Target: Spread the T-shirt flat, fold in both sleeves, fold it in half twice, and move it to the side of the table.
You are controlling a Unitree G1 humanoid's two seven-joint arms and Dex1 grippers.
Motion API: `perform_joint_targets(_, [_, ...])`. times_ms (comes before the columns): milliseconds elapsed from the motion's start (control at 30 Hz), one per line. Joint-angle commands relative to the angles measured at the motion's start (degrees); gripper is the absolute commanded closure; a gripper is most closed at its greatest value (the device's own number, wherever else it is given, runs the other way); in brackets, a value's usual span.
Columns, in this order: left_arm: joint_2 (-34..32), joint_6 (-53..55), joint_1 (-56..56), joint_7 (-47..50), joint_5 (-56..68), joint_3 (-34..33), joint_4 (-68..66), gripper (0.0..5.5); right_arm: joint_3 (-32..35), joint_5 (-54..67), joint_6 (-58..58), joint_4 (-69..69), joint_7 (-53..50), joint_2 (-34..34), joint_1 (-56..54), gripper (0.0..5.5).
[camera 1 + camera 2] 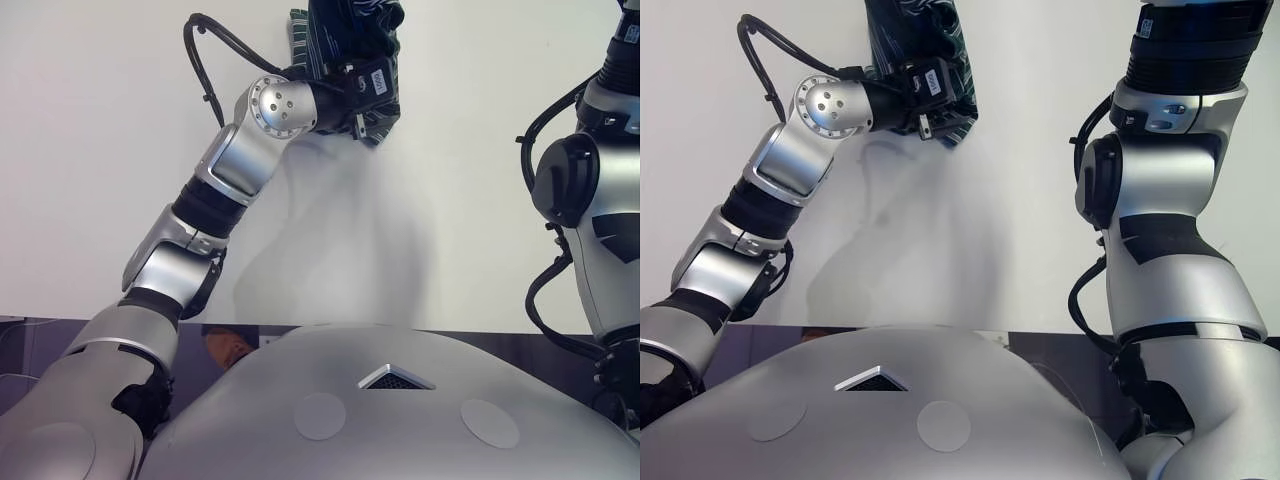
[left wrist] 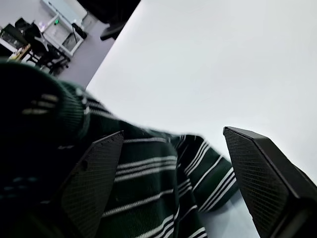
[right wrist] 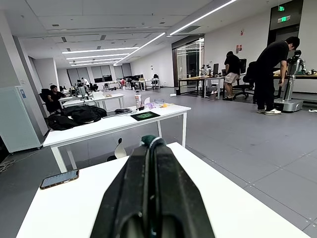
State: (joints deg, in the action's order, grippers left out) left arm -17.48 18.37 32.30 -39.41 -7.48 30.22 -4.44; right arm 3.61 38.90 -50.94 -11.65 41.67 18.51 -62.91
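Observation:
The dark green T-shirt with white stripes (image 1: 345,40) is bunched and hangs down over the far middle of the white table (image 1: 100,150). My left gripper (image 2: 173,133) is open at the shirt's lower edge, with striped cloth (image 2: 148,178) lying between and under its two black fingers. My right arm (image 1: 1160,200) is raised at the right side. The right gripper (image 3: 150,144) is shut, and a small tuft of green and white fabric (image 3: 148,139) sticks out at its tips.
A dark phone (image 3: 59,178) lies on the white table surface beyond the right gripper. The near and left parts of the table are bare. Other desks, chairs and people stand far off in the room behind.

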Motion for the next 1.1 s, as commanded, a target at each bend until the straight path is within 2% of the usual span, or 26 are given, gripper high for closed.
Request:
perform_joint_targets(33, [-1.11, -1.49, -0.62, 1.34, -2.53, -0.86, -0.96, 1.83, 0.42, -0.52, 0.49, 0.62, -0.30, -0.14, 0.76, 5.50])
perform_joint_targets(200, [-3.25, -1.83, -2.47, 1.79, -3.02, -3.35, -5.28, 1.83, -1.82, -3.83, 3.02, 0.05, 0.43, 0.44, 2.07, 5.50])
perform_joint_targets(300, [-1.26, -3.76, -1.61, 2.41, -1.50, -5.21, -15.53, 1.83, -5.45, -9.82, 8.51, -5.26, 2.05, 1.95, 4.79, 5.50])
perform_joint_targets(433, [1.32, -7.67, 0.60, 2.57, -2.15, -5.69, -28.23, 1.83, -7.06, -16.30, 16.42, -16.59, 3.77, 2.61, 5.77, 5.50])
perform_joint_targets(500, [-0.03, -8.67, 0.39, 0.25, -2.65, -5.26, -30.12, 1.83, -7.64, -19.51, 20.17, -22.57, 3.86, 3.11, 6.43, 5.50])
perform_joint_targets(567, [-4.19, -9.70, -1.00, -4.67, -3.09, -4.57, -29.66, 1.83, -7.48, -22.12, 23.07, -27.50, 3.52, 3.70, 6.98, 5.50])
perform_joint_targets(700, [-11.94, -14.20, -2.42, -11.49, -2.60, -6.01, -30.50, 2.51, -5.71, -24.33, 26.02, -32.39, 3.10, 4.34, 7.44, 5.50])
perform_joint_targets(867, [-14.36, -20.04, -1.70, -13.36, -0.44, -9.84, -34.31, 3.47, -5.13, -23.83, 24.63, -29.18, 3.91, 3.52, 10.08, 5.50])
perform_joint_targets(1000, [-16.06, -29.29, 4.27, -2.09, -3.22, -13.25, -47.97, 4.27, -5.96, -22.27, 19.87, -19.19, 8.61, 5.98, 15.31, 5.50])
perform_joint_targets(1033, [-16.07, -31.73, 4.94, -1.79, -1.65, -15.11, -48.53, 4.46, -6.02, -22.05, 18.88, -17.14, 9.34, 6.37, 16.17, 5.50])
perform_joint_targets(1100, [-15.87, -35.38, 5.23, -2.82, 0.48, -17.38, -48.41, 4.46, -6.12, -21.98, 17.51, -14.50, 10.12, 6.57, 17.09, 5.50])
